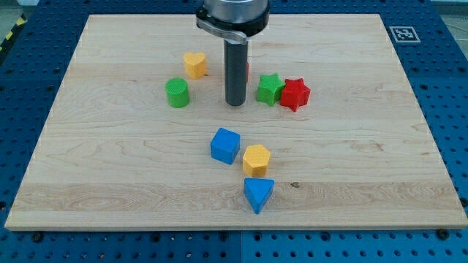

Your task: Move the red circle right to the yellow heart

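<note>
My tip (pixel 235 103) rests on the wooden surface (pixel 110 183) near the middle of the upper half, between the green cylinder (pixel 177 93) on the view's left and the green star (pixel 269 88) on the view's right. This arm has no fingers, only the straight rod, so there is nothing to be open or closed.

The red circle is almost fully hidden: only a thin red edge (pixel 247 71) shows just behind the rod, on its right side, toward the view's top. I judge that this edge is the circle, but I cannot see its full shape, or whether the rod touches it. The yellow heart (pixel 194 64) lies to the view's left of the rod, a little higher, and apart from it. The red star (pixel 295 94) touches the green star and is not the target.

To do this step well, I think the tip should first go around the red circle to its right side, without catching the green star, which is near. Then it should push toward the view's left in a straight line through the circle's middle, because a round block slips easily to one side. The push should be slow and stop when the circle is just beside the heart's right side, so the heart is not displaced. The blue cube (pixel 225 145), orange block (pixel 257 159) and blue triangle (pixel 259 194) are well apart below and should not interfere.
</note>
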Robot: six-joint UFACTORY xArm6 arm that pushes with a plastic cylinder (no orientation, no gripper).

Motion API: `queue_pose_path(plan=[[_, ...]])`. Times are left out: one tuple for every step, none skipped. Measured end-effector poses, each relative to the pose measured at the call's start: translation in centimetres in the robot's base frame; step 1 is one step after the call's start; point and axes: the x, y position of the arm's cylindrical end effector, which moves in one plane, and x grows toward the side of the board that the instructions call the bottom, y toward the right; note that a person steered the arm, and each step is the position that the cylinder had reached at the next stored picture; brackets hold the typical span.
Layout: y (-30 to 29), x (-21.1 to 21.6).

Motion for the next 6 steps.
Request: queue_pose_path(plan=[[-0.2,-1.2],[-0.2,-2.5],[-0.2,-3.3],[-0.2,-3.3],[-0.2,-3.2],[1.6,-2.0]])
